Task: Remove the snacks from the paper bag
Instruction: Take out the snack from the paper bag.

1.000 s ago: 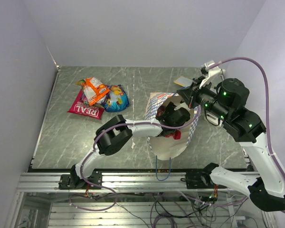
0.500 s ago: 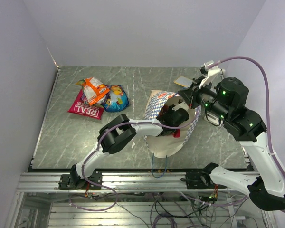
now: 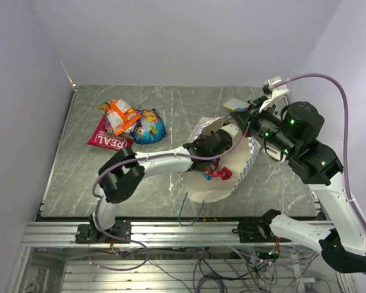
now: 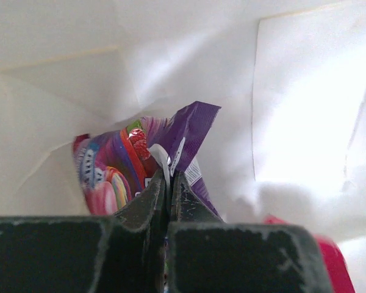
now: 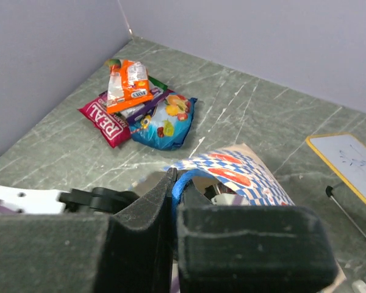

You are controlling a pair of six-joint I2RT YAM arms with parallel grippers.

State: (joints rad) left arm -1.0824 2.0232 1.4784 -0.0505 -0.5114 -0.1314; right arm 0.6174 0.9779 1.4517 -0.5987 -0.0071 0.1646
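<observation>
Snacks (image 3: 127, 125) already out lie heaped at the far left of the tabletop (image 3: 79, 183): the red "REAL" packet (image 3: 110, 139), an orange packet (image 3: 122, 115) on top, and a blue packet (image 3: 150, 126) beside them. To their right, the left claw (image 4: 169, 183) is deep in the paper bag (image 3: 213, 190), clenched on the top edge of a purple packet (image 4: 119, 168). A red wrapper (image 4: 332, 265) lies just beside it. Further right, the right claw (image 5: 174, 183) is clamped on the bag's blue cord handle (image 5: 188, 177), holding the mouth up. I judge the draw should run slowly and straight out through the mouth, so the thin pinch neither slips nor snags the paper, while the right claw braces against the pull.
</observation>
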